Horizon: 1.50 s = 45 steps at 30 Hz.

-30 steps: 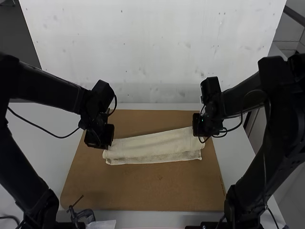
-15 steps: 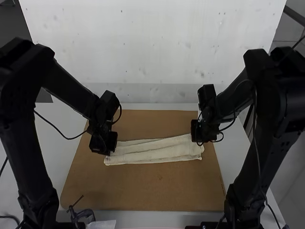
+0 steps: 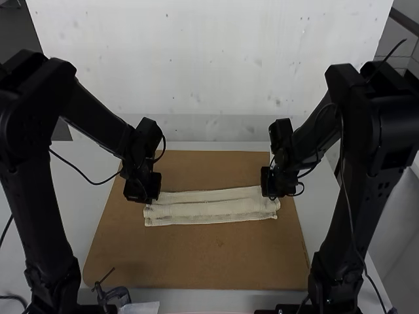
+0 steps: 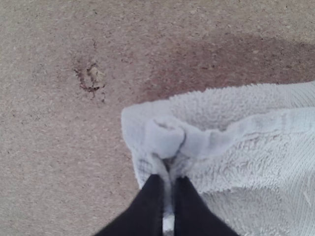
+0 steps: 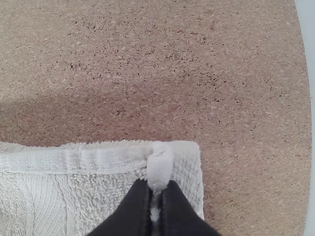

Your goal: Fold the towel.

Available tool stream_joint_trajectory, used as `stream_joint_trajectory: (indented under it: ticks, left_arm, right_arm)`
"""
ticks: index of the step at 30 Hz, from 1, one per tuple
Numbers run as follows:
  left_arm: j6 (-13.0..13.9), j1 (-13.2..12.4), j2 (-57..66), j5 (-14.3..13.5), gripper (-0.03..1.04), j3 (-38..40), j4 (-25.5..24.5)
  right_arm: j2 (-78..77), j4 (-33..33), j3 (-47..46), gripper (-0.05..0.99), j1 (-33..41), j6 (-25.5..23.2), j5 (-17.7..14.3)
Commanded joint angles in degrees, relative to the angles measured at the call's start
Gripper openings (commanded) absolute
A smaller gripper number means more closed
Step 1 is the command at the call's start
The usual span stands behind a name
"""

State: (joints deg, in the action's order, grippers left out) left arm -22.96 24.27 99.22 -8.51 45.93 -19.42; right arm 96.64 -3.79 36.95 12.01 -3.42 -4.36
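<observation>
The left arm's gripper (image 3: 148, 200) is at the left end of the cream towel (image 3: 211, 208), and the right arm's gripper (image 3: 272, 195) is at its right end. The towel lies as a long narrow strip, folded in layers. In the left wrist view, the gripper (image 4: 168, 181) is shut on a pinched corner of the towel's upper layer (image 4: 246, 129). The right wrist view has the gripper (image 5: 156, 189) shut on the hemmed edge near a corner of the towel (image 5: 103, 160). Another layer lies beneath at both ends.
A brown cork board (image 3: 196, 261) lies under the towel, on a white table (image 3: 78, 196). A small dark clamp (image 3: 112, 294) sits at the board's near left edge, beside a white piece of paper (image 3: 141, 307).
Over the last second both grippers first came nearer with the towel's far edge, changing how its layers overlap. Most recently the left one shifted slightly away again, and the strip's far side looks straighter.
</observation>
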Motion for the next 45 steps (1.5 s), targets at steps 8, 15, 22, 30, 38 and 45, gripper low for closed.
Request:
stream_joint_trajectory:
  ticks: [8,15,22,30,38,45]
  left_arm:
    - [2.2,-3.8,-3.4,4.6,0.89,2.1,-2.2]
    - [2.7,-5.0,-9.0,4.7,0.99,1.9,-3.9]
    - [2.9,-5.1,-10.4,4.6,0.99,1.4,-4.0]
    - [3.5,-6.5,-10.8,4.6,0.99,1.2,-3.9]
    - [3.8,-7.0,-11.3,4.7,0.99,0.5,-3.9]
    - [4.0,-7.1,-13.4,4.6,0.99,-0.3,-4.0]
  right_arm:
    - [-3.8,6.8,1.1,0.72,-1.1,-4.6,4.6]
    - [-3.1,9.0,1.0,0.74,-2.7,-7.1,7.2]
    - [4.2,10.6,2.8,0.73,-2.8,-9.1,7.2]
    - [10.1,10.5,3.9,0.18,-1.5,-9.3,6.1]
    - [9.4,11.4,4.4,0.01,-1.8,-9.2,5.4]
    - [4.5,13.1,4.6,0.01,-9.8,-4.1,5.5]
